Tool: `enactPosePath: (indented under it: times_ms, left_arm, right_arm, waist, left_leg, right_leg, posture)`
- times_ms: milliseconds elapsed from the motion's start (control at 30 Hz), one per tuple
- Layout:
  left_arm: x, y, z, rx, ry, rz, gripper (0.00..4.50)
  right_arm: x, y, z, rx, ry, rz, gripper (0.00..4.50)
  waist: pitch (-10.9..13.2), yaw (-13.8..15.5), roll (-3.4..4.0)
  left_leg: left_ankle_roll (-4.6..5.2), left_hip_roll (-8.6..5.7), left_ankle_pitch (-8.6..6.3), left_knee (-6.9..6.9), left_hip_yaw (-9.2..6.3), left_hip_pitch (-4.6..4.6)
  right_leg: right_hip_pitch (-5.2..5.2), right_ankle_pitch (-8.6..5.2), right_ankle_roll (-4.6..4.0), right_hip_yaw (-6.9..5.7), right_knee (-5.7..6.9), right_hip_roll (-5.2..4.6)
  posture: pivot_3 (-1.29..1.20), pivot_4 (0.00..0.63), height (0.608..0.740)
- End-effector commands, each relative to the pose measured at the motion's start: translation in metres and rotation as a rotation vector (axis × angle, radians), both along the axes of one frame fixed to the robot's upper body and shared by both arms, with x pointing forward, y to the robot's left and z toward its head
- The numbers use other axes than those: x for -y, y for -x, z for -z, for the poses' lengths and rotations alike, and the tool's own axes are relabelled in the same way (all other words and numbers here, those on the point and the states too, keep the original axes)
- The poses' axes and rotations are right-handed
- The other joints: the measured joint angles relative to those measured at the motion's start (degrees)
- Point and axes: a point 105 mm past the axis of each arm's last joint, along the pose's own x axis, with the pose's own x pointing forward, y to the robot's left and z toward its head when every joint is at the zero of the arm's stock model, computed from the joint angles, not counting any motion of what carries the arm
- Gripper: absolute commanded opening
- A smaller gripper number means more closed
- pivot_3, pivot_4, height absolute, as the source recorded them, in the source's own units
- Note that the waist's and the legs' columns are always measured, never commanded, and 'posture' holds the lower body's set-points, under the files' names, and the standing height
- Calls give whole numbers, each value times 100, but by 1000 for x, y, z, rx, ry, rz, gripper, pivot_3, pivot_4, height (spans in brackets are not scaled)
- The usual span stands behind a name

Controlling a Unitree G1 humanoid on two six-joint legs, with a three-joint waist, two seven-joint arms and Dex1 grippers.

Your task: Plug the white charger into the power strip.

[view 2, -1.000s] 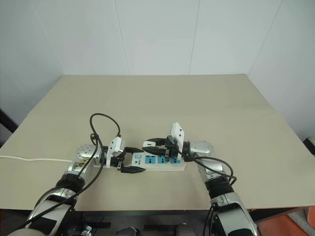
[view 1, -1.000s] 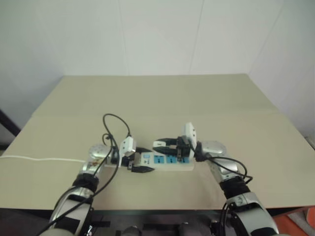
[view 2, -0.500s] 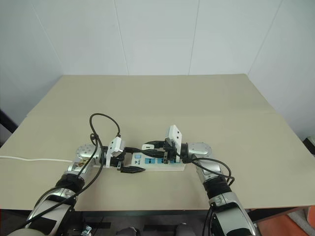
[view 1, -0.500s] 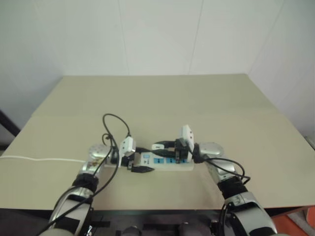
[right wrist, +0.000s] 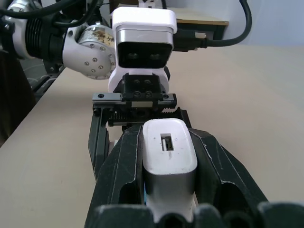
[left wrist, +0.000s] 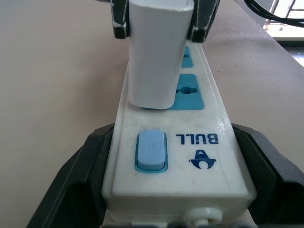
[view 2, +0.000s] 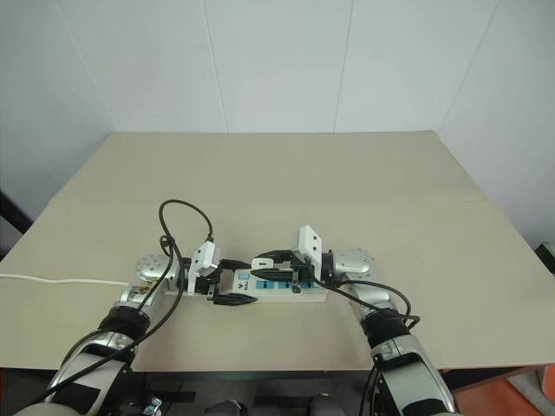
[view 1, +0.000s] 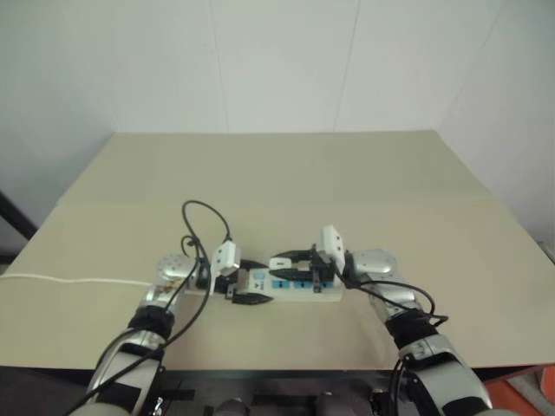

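- Step in hand, as judged: seating the white charger (left wrist: 156, 57) into the power strip (view 2: 279, 289); underside of charger resting on the blue socket face nearest the switch, whether fully home cannot be told.
- Right gripper (right wrist: 168, 185) with jaws closed on the white charger, one black finger on each side, USB port facing the wrist camera.
- Left gripper (left wrist: 175, 187) with jaws closed on the switch end of the power strip, bracing it flat on the tabletop (view 2: 286, 173).
- Location of the task's things: power strip lying near the front edge of the tabletop, between the two arms; charger upright on top of it, near the middle.
- Next move likely to call for a straight downward press with the charger kept upright, left hold unchanged to stop the strip from sliding or tipping, then release of the right jaws.
- Risk: prongs misaligned with the slots, so pressing would rock the strip instead of seating the plug.
- Count: one white charger, one power strip, one blue switch button (left wrist: 151, 150), two free blue socket faces visible beyond the charger, one thin white cord (view 2: 61, 280) trailing off to the left.
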Motion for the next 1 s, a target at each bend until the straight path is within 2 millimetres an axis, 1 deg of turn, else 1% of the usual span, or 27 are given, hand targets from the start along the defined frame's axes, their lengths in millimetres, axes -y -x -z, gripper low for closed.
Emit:
enactPosePath:
  times_ms: [33,167,300,433,567,633,733,800,833,1000]
  left_arm:
    - [-12,2,-2,24,-26,-21,3288]
    - [-14,5,-2,26,-24,-34,3288]
    - [-15,7,-2,33,-16,-54,3288]
    - [-21,9,-3,39,-17,-83,3288]
    - [-29,12,-2,37,-19,-112,3288]
    - [-30,13,-2,36,-18,-119,3288]
    - [-30,15,-1,33,-19,-124,3288]
    - [-30,15,-1,33,-22,-129,3288]
    - [-29,15,0,32,-22,-129,3288]
    - [-25,13,1,30,-18,-127,3288]
  right_arm:
    - [18,-4,37,-109,118,54,1159]
    - [3,-8,30,-127,87,26,1159]
    - [-12,-9,30,-157,80,0,1159]
    - [-8,-7,37,-174,90,-5,1159]
    - [2,-4,52,-210,135,0,1159]
    - [1,-4,53,-212,133,0,1159]
    - [-3,-5,46,-225,103,-12,1159]
    - [-4,-5,43,-240,107,-28,1880]
    - [-4,-5,43,-238,110,-33,2093]
    - [-2,-6,38,-199,103,-14,3704]
  waist:
    - [0,-7,0]
    - [-2,-42,-2]
    - [-3,-134,-1]
    - [-3,-167,-1]
    - [-4,-168,-1]
    - [-4,-166,-1]
    - [-4,-172,-1]
    - [-4,-170,-1]
    - [-4,-161,-2]
    - [-6,-160,-4]
  left_leg:
    - [0,0,0,0,0,4]
    - [0,2,0,-1,0,20]
    - [0,6,0,-4,1,30]
    - [0,7,0,-6,1,45]
    - [0,8,-1,-19,1,74]
    - [-1,8,-1,-28,2,84]
    - [-1,9,-1,-35,2,86]
    - [-1,11,-1,-38,2,87]
    - [-1,12,-1,-39,2,86]
    - [-1,12,-1,-40,2,84]
  right_leg:
    - [2,0,0,1,0,0]
    - [11,0,0,2,2,2]
    - [13,0,-2,6,8,6]
    - [23,0,-2,8,11,7]
    - [50,-2,-2,8,2,7]
    - [60,-3,-2,8,-4,6]
    - [60,-3,-3,8,-6,7]
    - [59,-4,-3,8,-7,9]
    - [58,-4,-4,7,-7,9]
    - [55,-4,-5,7,-8,9]
  posture:
    - [0,150,740]
    - [0,150,740]
    - [0,150,740]
    - [0,150,740]
    - [0,150,740]
    - [0,150,740]
    - [0,150,740]
    - [0,150,740]
    - [0,150,740]
    - [0,150,740]
